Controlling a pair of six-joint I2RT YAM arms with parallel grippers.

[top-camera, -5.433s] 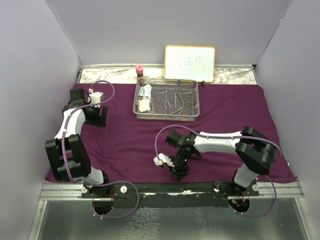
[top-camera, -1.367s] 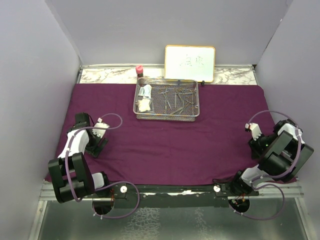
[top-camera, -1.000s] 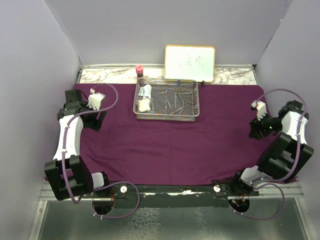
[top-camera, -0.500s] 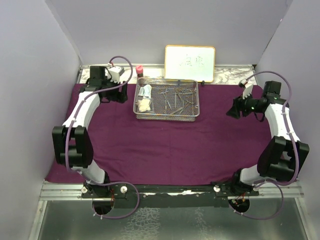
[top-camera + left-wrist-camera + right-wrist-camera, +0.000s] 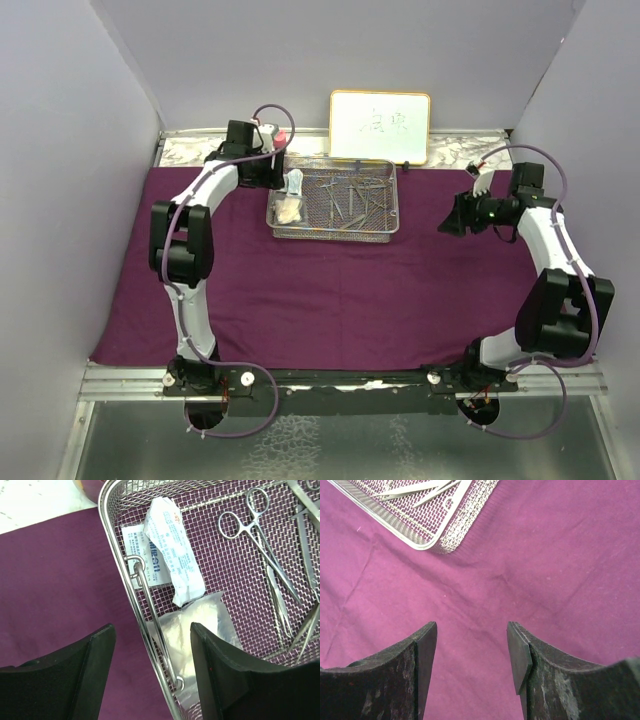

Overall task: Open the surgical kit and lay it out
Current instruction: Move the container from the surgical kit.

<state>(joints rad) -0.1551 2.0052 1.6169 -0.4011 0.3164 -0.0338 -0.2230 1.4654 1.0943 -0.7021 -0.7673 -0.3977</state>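
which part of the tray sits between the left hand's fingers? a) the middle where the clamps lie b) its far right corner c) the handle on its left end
C: in the left wrist view the left hand is open astride the tray's left rim, with the wire handle between its fingers.

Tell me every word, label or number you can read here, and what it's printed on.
Nothing reads clearly enough to quote.
On the whiteboard: faint handwritten marks, too faint to read.
On the crumpled white packet in the wire-mesh tray: blue print and a small red mark, too blurred.
On the flat white packet under it: blue print, too small.
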